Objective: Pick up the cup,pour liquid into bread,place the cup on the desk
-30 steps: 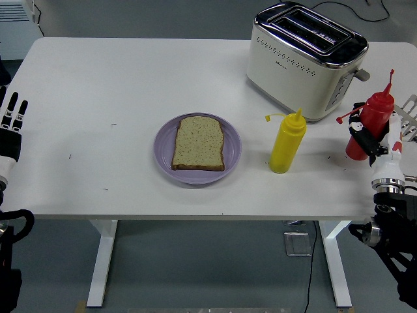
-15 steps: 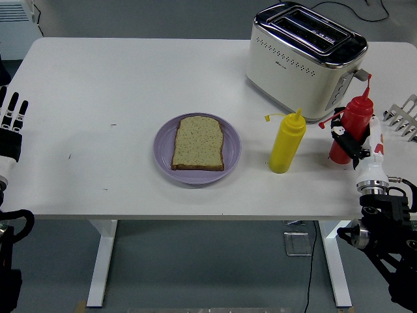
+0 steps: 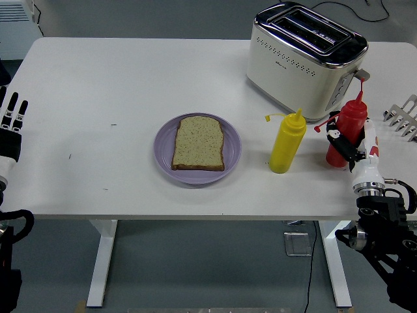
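Note:
A slice of bread (image 3: 198, 143) lies on a purple plate (image 3: 166, 160) at the table's middle. A red squeeze bottle (image 3: 348, 128) with its cap hanging open stands right of a yellow squeeze bottle (image 3: 287, 142), in front of the toaster. My right hand (image 3: 355, 145) is wrapped around the red bottle from the right, holding it upright. No cup is in view. My left hand (image 3: 12, 124) rests at the left edge, fingers straight and holding nothing.
A cream and chrome toaster (image 3: 305, 59) stands at the back right. A white rack (image 3: 402, 117) pokes in at the right edge. The white table (image 3: 117, 85) has bare surface left of the plate.
My right hand has carried the red bottle leftward, from near the right edge to a spot close to the yellow bottle. The left hand has not moved.

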`<action>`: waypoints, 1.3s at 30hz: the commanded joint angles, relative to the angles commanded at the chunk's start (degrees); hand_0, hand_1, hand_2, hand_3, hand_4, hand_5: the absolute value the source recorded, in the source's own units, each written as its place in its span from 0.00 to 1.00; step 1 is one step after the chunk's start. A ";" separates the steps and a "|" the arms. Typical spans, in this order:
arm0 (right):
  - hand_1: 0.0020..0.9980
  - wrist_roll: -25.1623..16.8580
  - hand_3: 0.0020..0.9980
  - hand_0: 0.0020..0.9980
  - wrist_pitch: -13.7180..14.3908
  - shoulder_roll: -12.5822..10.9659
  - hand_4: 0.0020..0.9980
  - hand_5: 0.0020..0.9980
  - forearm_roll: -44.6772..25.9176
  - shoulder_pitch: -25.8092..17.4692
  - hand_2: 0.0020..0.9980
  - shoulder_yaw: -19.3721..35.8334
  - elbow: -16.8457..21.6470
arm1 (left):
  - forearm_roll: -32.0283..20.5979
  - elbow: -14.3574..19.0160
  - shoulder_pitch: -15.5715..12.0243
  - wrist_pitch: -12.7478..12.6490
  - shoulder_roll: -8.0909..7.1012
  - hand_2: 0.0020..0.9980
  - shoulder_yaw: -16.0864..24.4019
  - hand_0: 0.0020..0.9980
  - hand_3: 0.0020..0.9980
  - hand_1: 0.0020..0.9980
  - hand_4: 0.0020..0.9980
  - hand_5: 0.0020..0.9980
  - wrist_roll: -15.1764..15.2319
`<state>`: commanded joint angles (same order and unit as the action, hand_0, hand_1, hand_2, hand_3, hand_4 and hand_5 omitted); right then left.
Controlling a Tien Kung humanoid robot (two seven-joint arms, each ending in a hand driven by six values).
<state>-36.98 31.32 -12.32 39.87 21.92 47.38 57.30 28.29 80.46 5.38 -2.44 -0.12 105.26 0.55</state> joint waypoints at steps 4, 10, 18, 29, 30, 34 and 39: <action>0.21 0.00 0.37 0.25 -0.05 0.22 0.31 0.34 -0.20 0.39 0.30 -0.05 -0.70 | 0.00 -0.01 0.02 -0.02 -0.02 0.76 0.00 0.80 0.71 0.76 0.51 0.99 0.00; 0.21 0.00 0.37 0.25 -0.13 0.31 0.31 0.35 -0.39 0.59 0.30 0.08 -1.45 | -0.02 0.05 0.03 -0.01 -0.04 0.76 0.00 0.80 0.71 0.76 0.51 0.99 0.01; 0.21 0.00 0.37 0.25 -0.18 0.39 0.31 0.35 -0.69 0.64 0.30 0.14 -2.18 | -0.02 0.06 0.01 0.00 -0.01 0.76 -0.07 0.80 0.71 0.76 0.51 0.99 0.00; 0.21 0.00 0.37 0.26 -0.13 0.39 0.32 0.34 -0.97 0.46 0.30 -0.34 -2.73 | -0.03 0.05 -0.01 0.00 0.03 0.76 -0.21 0.80 0.71 0.76 0.51 0.99 -0.02; 0.21 0.00 0.37 0.26 -0.10 0.36 0.32 0.34 -1.00 0.39 0.30 -0.31 -2.76 | -0.03 0.05 -0.03 0.00 0.02 0.76 -0.21 0.80 0.71 0.76 0.51 0.99 -0.01; 0.22 0.00 0.37 0.26 -0.05 0.33 0.34 0.33 -1.10 0.34 0.31 -0.40 -2.81 | -0.03 0.05 -0.05 -0.01 0.01 0.76 -0.20 0.80 0.71 0.76 0.51 0.99 0.00; 0.23 0.00 0.38 0.26 0.00 0.40 0.38 0.29 -0.72 0.21 0.32 -0.79 -2.85 | -0.03 0.04 -0.11 0.00 0.04 0.76 -0.33 0.80 0.71 0.76 0.51 0.99 -0.02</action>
<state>-36.98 31.33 -11.91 39.15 22.12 46.58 54.45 28.26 80.49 5.27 -2.45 -0.08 104.93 0.53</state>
